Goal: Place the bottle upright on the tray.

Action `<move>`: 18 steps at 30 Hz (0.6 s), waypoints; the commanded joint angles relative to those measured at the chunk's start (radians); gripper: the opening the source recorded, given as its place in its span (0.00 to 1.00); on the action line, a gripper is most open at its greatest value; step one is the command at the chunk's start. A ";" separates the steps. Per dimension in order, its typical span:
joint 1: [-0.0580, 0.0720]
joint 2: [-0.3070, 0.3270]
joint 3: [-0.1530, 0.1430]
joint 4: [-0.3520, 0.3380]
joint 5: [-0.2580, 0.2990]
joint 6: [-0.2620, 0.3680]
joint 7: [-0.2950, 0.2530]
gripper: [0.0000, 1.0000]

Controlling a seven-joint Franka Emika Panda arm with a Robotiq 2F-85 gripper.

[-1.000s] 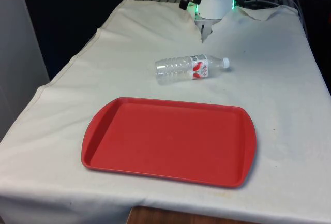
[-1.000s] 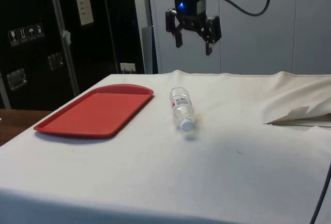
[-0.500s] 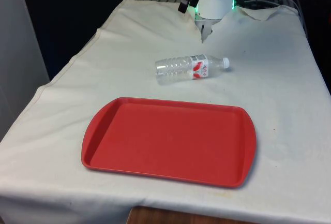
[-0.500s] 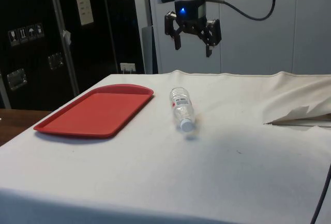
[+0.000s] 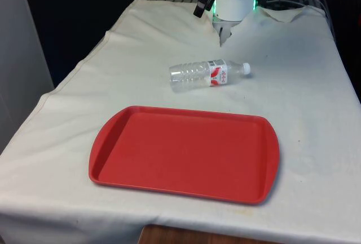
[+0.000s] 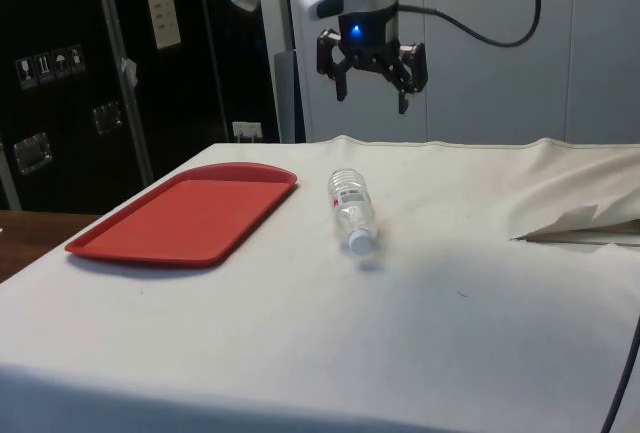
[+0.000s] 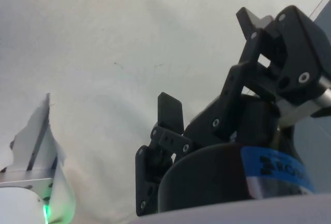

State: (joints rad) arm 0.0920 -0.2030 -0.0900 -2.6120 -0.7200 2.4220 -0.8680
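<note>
The gripper now hangs at about the same height above the table and has turned slightly, its open fingers spread wider in the side view

Clear bottle lying on cloth, beyond red tray

Clear plastic bottle, glossy red tray, matt cloth
</note>
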 commanded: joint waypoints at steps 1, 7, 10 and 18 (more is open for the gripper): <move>-0.004 0.003 0.002 -0.002 -0.028 0.016 0.009 1.00; -0.003 0.017 0.003 -0.004 -0.065 0.027 0.013 1.00; -0.002 0.025 0.005 -0.003 -0.082 0.032 0.016 1.00; -0.001 0.051 0.010 -0.002 -0.124 0.046 0.023 1.00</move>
State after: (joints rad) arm 0.0930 -0.1530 -0.0830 -2.6160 -0.8220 2.4610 -0.8610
